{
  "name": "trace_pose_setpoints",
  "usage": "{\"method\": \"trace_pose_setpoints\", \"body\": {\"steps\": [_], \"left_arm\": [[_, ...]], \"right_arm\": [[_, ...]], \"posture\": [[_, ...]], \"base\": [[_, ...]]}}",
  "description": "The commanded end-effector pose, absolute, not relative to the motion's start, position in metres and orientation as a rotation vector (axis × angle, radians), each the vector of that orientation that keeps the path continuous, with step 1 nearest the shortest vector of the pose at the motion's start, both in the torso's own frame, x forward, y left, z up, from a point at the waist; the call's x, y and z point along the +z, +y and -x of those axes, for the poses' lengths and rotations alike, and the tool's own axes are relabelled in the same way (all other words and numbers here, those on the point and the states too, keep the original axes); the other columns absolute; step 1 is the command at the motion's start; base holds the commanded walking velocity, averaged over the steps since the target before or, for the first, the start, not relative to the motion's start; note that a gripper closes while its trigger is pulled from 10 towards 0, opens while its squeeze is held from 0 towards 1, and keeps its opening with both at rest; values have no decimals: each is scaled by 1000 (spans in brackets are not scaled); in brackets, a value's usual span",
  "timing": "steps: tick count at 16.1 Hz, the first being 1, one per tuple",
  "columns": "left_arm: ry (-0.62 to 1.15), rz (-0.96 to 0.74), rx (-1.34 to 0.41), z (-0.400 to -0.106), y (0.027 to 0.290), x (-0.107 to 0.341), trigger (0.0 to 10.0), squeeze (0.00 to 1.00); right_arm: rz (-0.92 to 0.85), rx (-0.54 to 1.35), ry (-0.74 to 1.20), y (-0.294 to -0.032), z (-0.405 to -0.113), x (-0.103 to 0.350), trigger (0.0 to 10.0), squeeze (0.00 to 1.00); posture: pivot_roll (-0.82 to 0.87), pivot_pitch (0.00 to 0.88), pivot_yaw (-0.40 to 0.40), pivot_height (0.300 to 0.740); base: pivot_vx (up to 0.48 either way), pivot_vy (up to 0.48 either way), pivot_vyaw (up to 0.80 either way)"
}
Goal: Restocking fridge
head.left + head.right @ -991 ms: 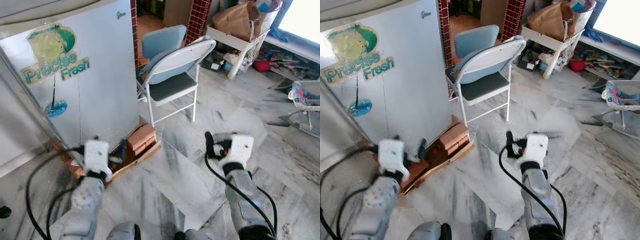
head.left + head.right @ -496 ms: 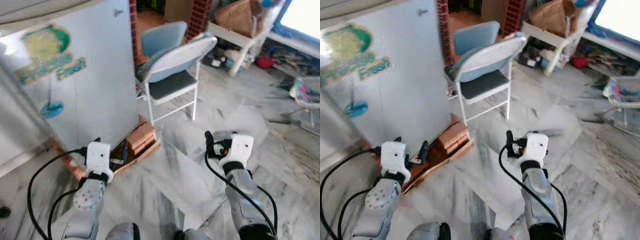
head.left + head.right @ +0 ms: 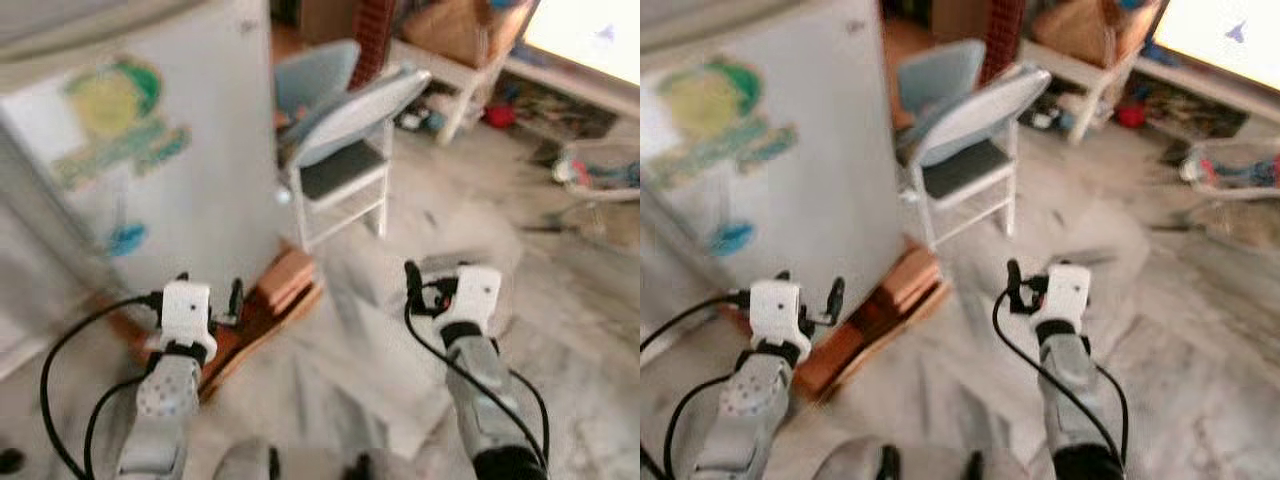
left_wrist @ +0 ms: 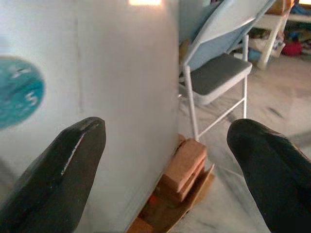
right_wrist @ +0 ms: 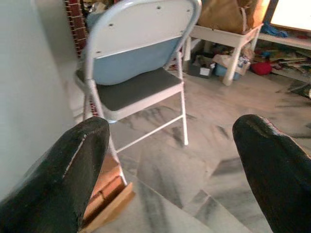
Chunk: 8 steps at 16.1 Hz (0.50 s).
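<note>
- Head views: blurred, the robot looks to be on the move. The fridge, a white box with a green and yellow sticker on its door, stands at the far left, propped on bricks and a board. Its door faces the robot.
- Left pincer is up in front of the fridge's lower near corner, fingers apart and holding nothing. It is clearly the nearer arm to the fridge.
- Right pincer hovers over bare marble floor, well to the right of the fridge; how wide it stands is hard to read here.
- A folding chair sits just right of the fridge, farther off, and a cluttered white bench at the far right.
- Left wrist view: left pincer spread wide, empty; the fridge door fills the space between the fingers, bricks and chair beyond.
- Right wrist view: right pincer also spread wide and empty, aimed at the chair, the fridge's edge at one side.
- My read: nothing to stock is in hand yet; the fridge lies ahead and left, so the left arm leads.
</note>
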<state>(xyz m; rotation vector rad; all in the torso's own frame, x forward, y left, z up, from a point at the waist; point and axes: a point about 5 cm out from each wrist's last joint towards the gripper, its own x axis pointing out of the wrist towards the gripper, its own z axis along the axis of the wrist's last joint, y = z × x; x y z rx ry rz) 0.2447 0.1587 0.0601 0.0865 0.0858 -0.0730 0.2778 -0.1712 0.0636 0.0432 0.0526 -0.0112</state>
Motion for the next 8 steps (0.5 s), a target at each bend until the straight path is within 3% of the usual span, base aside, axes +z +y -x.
{"method": "trace_pose_setpoints", "body": {"steps": [1,6,8], "left_arm": [[103,-87,-88,-242,151,58,10000,0],[106,-88,-96,-241,150,60,10000,0],[93,-84,-102,-240,150,62,10000,0]], "right_arm": [[-30,-47,62,-183,-275,62,10000,0],[-27,-52,64,-184,-275,61,10000,0],[-26,-53,64,-184,-275,61,10000,0]], "posture": [[145,79,-40,740],[147,78,-39,740],[148,80,-39,740]], "base": [[0,472,0],[0,448,0],[0,0,0]]}}
